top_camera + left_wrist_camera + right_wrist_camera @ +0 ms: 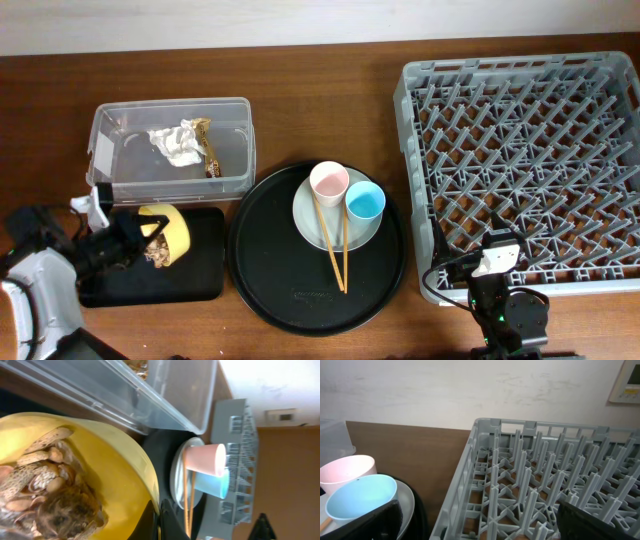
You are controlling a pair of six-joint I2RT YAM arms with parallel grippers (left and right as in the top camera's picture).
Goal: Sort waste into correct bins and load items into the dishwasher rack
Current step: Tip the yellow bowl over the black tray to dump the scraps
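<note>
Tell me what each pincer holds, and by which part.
Left pincer grips the yellow bowl by its rim, with scraps inside. Right pincer is open and holds nothing.

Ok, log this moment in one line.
left gripper: gripping yellow bowl over black tray | food scraps: in bowl | right gripper: open by dishwasher rack

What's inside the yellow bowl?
Brownish-beige food scraps are piled inside the yellow bowl, some of them speckled. They cover the bowl's bottom, so anything lying under them cannot be seen.
</note>
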